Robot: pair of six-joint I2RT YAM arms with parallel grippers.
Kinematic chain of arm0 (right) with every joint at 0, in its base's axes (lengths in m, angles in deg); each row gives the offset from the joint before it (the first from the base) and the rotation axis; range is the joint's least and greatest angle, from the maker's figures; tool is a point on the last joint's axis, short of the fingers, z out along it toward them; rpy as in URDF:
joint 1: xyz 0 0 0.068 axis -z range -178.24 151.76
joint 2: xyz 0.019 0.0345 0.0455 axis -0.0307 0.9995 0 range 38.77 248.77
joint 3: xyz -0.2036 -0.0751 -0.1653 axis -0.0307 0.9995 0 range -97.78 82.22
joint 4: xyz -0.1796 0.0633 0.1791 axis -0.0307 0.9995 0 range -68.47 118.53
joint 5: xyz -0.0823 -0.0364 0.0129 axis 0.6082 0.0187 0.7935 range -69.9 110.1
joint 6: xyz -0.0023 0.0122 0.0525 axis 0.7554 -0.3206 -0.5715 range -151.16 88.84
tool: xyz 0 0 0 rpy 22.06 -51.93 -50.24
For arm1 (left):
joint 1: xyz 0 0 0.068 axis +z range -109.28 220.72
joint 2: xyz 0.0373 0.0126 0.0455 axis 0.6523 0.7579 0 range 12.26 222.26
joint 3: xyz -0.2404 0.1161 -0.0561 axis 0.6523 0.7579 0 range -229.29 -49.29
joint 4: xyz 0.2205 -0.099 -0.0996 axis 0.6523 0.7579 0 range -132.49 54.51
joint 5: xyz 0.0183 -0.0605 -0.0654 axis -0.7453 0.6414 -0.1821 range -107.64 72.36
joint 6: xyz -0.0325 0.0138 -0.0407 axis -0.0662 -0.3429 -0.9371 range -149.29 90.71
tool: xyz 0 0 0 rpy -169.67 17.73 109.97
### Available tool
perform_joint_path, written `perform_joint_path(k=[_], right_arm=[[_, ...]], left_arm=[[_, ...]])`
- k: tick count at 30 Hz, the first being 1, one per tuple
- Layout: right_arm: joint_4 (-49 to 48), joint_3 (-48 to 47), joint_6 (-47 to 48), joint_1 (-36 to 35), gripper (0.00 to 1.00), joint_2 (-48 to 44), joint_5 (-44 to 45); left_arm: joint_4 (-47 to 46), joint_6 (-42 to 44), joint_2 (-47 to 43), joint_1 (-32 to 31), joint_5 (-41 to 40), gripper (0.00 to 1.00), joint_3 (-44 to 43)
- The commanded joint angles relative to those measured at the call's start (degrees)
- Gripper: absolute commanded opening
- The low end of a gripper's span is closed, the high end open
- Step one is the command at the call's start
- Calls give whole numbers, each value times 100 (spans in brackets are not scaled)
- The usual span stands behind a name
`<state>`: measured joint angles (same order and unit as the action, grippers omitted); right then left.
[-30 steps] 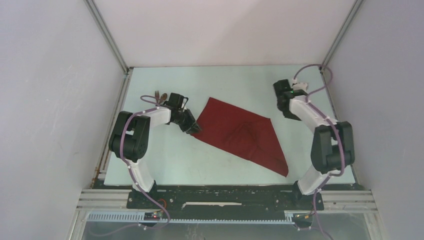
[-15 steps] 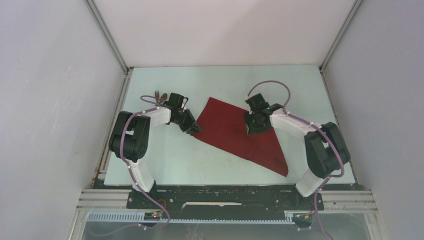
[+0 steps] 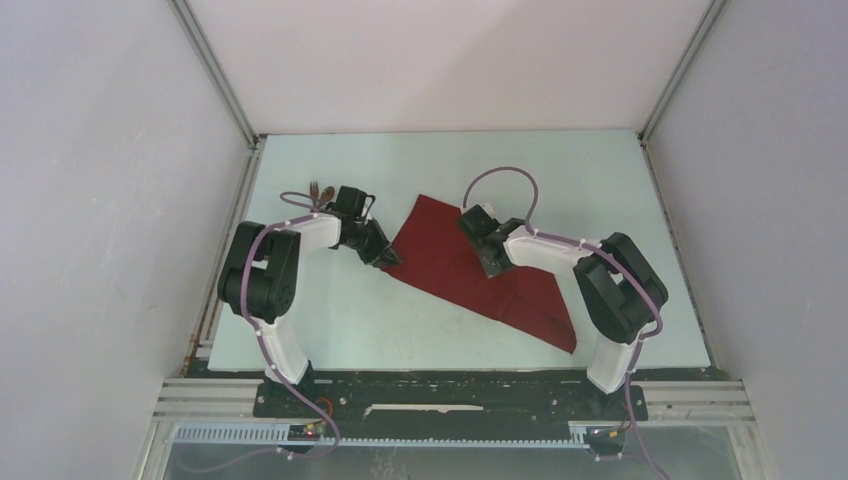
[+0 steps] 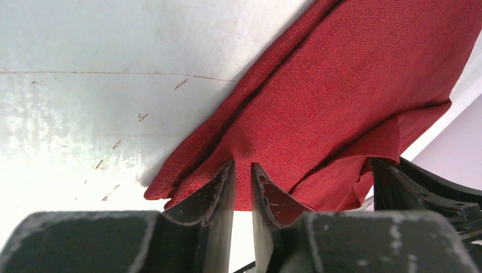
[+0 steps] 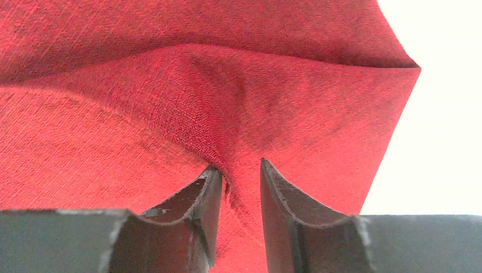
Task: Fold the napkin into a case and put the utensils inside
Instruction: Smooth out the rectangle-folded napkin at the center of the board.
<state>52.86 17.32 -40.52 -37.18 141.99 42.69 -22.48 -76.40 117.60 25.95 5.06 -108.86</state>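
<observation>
Red napkin (image 3: 440, 262), creased and doubled, between the still-open fingers of left gripper (image 4: 242, 164) and right gripper (image 5: 239, 165).

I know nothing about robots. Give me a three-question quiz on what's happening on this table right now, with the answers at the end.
1. True or false: the fork and spoon are tucked inside the napkin.
2. Where does the right gripper meet the napkin? A) near its middle B) at its near right corner C) nowhere, it hangs over bare table
3. Fill in: the gripper at the napkin corner nearest the fork and spoon is the ___ gripper.

Key
1. False. They lie on the table, apart from the napkin.
2. A. Its wrist view shows the cloth bunched into a ridge between its fingers.
3. Left: the left gripper.
</observation>
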Motion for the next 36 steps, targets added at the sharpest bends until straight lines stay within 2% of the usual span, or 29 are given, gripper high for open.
perform_joint_path(k=[1,8,9,18,25,32,34,36], right_arm=[[-93,-163,-132,35,35,-1,547],[16,-139,-435,138,2,-254,842],[33,-84,-503,216,0,-378,866],[165,341,-1032,1587,0,-1214,1278],[-215,300,-865,2344,0,-1194,1627],[-31,339,-855,2748,0,-1004,1839],[110,261,-957,2922,11,-869,1797],[652,-114,-1202,3077,41,-695,1804]], left_arm=[[91,28,204,59,-246,23,38],[117,-17,250,79,-267,19,51],[124,-17,258,86,-266,19,57],[124,-52,287,101,-258,18,85],[126,-61,319,90,-252,16,101],[150,-40,316,87,-239,15,121],[169,-27,305,88,-251,15,101],[170,-16,302,83,-278,15,91]])
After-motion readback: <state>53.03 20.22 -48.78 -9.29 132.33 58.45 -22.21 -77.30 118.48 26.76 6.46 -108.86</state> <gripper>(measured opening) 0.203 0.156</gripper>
